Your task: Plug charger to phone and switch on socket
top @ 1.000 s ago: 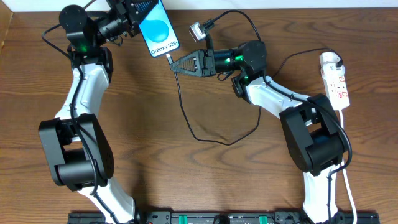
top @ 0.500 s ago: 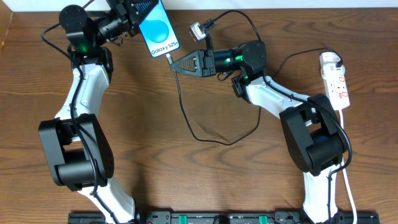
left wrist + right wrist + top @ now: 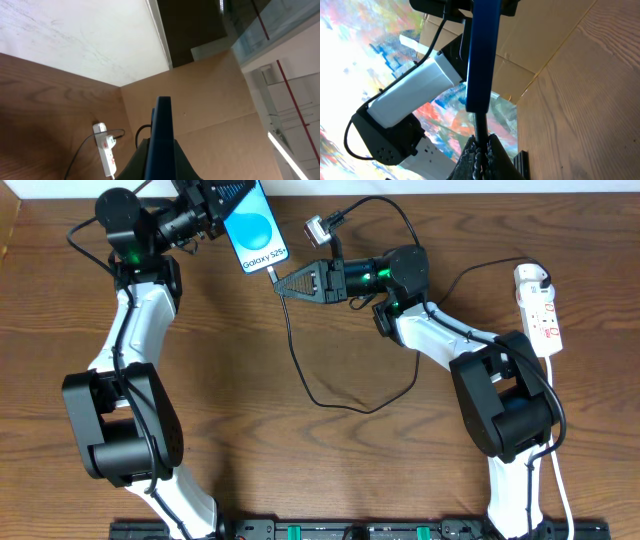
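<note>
My left gripper (image 3: 222, 202) is shut on the phone (image 3: 254, 228) and holds it raised at the back of the table, blue screen with "Galaxy S25+" facing up. In the left wrist view the phone (image 3: 161, 135) shows edge-on between the fingers (image 3: 161, 167). My right gripper (image 3: 282, 285) is shut on the charger plug (image 3: 480, 125), whose tip sits at the phone's bottom edge (image 3: 479, 60). The black charger cable (image 3: 300, 370) loops over the table. The white socket strip (image 3: 538, 310) lies at the far right, also in the left wrist view (image 3: 105, 150).
A small grey camera (image 3: 318, 228) with a cable is mounted on the right arm's wrist. Brown cardboard walls stand to the left and right of the table. The socket's white cord (image 3: 556, 470) runs down the right edge.
</note>
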Controlling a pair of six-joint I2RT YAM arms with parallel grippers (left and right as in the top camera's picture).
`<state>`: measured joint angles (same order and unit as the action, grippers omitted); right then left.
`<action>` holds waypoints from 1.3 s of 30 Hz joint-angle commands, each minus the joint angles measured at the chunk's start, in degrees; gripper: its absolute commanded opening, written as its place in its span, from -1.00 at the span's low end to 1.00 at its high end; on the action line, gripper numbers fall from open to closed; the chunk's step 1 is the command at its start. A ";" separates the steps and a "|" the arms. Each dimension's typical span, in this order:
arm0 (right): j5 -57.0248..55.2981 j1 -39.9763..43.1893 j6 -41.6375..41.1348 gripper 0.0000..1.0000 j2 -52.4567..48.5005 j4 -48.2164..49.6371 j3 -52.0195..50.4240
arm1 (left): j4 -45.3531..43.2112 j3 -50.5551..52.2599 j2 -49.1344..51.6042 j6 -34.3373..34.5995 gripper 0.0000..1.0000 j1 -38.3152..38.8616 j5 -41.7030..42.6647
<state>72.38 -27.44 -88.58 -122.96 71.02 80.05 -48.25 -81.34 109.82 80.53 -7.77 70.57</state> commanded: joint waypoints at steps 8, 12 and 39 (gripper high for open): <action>-1.79 0.00 -0.79 -0.98 -0.11 0.37 0.28 | -0.74 -0.52 -1.60 -2.27 -0.86 0.70 1.03; -1.75 0.00 -0.79 -0.98 -0.11 0.35 0.28 | -0.74 -0.52 -1.60 -2.51 -0.85 1.22 1.01; -1.49 0.02 -0.79 -0.98 -0.11 0.35 0.28 | -0.74 -0.52 -1.60 1.62 -0.86 -0.24 1.05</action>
<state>72.16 -27.44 -89.01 -122.96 71.02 80.05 -48.23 -81.34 109.82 81.23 -7.84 70.41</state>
